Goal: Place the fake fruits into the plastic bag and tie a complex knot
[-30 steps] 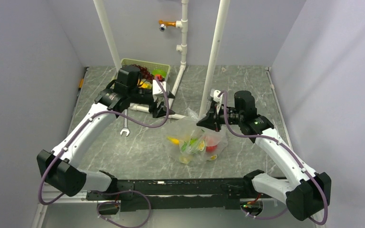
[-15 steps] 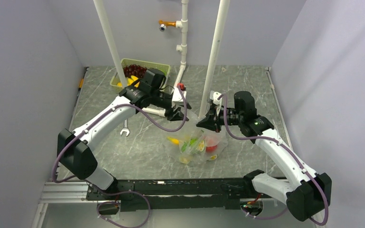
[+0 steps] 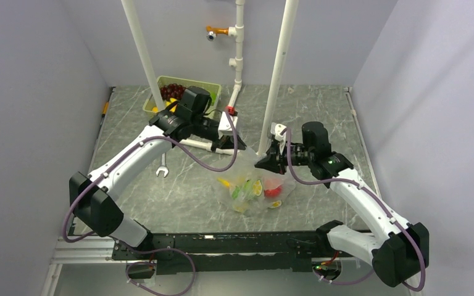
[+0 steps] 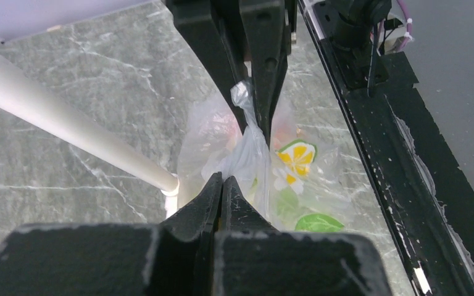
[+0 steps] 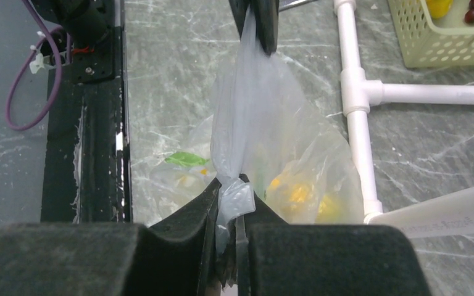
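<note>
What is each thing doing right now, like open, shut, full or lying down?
plastic bag: top gathered, stretched between both tools, no finished knot showing.
left tool: shut on the plastic bag.
right tool: shut on the plastic bag.
fake fruits: several inside the bag.
basket: upright, with grapes in it.
wrench: lying flat, untouched.

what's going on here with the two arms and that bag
Both arms are working on the bag, which lies on the table with several fruits inside. The left hand and right hand are each shut on the bag's gathered top film, holding it stretched between them. No finished knot shows yet. Grapes lie in the basket at the back, and a wrench lies on the table.
</note>
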Available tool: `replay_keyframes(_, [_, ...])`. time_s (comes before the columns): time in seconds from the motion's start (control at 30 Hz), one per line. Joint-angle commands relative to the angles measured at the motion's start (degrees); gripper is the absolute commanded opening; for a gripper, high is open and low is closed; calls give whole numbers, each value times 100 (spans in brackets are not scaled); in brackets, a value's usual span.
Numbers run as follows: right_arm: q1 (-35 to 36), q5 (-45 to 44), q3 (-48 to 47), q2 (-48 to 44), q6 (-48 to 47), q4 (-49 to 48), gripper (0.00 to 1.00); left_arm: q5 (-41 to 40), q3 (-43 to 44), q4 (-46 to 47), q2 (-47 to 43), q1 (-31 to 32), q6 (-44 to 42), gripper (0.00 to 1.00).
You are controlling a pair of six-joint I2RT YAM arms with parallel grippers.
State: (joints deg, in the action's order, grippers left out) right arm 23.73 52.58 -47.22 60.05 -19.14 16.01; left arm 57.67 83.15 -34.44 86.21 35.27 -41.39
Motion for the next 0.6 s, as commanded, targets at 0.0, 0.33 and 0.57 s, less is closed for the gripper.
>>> replay_keyframes(0.0, [-6,-201,249,87,-176,216,12,436,168,681,-412,-165,354,0])
replay_keyframes(0.33, [-70,-493,360,323,142,-1,3,685,354,1197,-533,-301,1647,0])
replay_keyframes(0.57, [-63,-1186,141,444,2417,-854,0,796,-746,1072,-996,268,2844,0])
